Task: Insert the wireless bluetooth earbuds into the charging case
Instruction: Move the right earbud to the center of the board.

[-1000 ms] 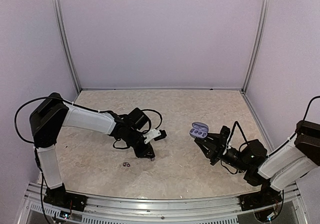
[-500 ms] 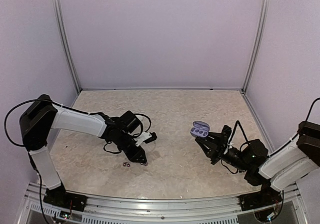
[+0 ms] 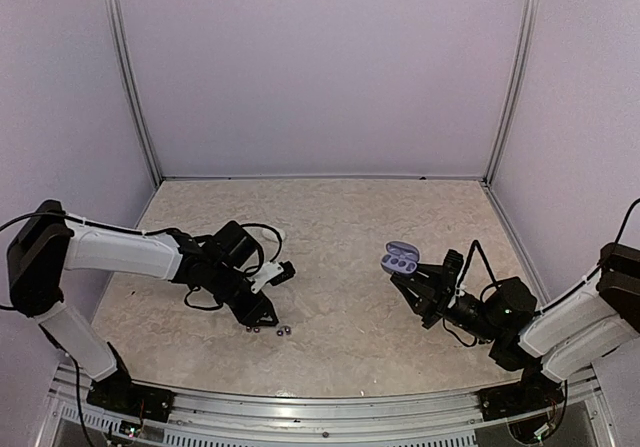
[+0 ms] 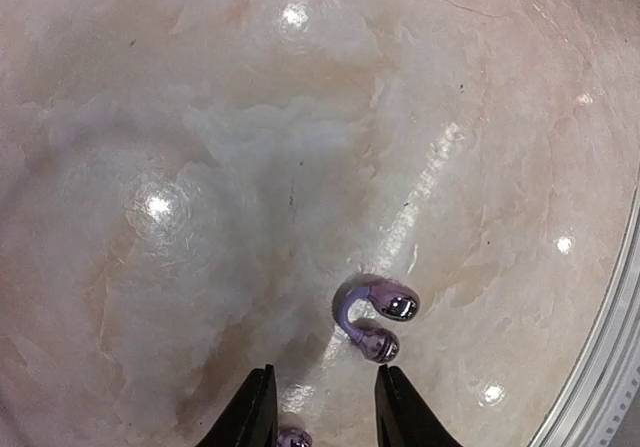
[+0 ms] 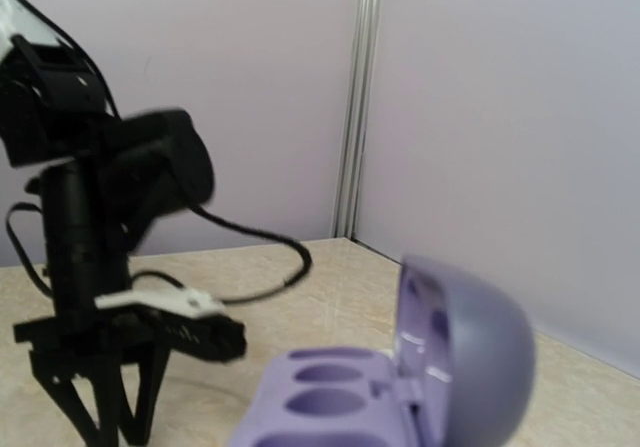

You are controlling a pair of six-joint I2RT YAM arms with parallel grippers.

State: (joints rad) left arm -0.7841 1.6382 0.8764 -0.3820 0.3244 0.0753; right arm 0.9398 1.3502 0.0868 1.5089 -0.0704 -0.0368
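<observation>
no readable text, labels, or numbers

Table [image 4: 180, 117]: smooth, glossy, marble-patterned; lamp glare is mirrored.
Earbud [image 4: 398, 307]: glossy purple plastic, ends finished like chrome.
Charging case [image 5: 470, 357]: smooth, matt lilac plastic.
Left gripper fingers [image 4: 250, 417]: black, matt plastic.
Corner post [image 5: 362, 97]: satin metal.

Earbud [image 4: 291, 437] cut off at bottom edge (left wrist view).

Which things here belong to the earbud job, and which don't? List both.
Job: purple earbuds; open charging case; left gripper; right gripper.
Not the job: table; corner posts.
</observation>
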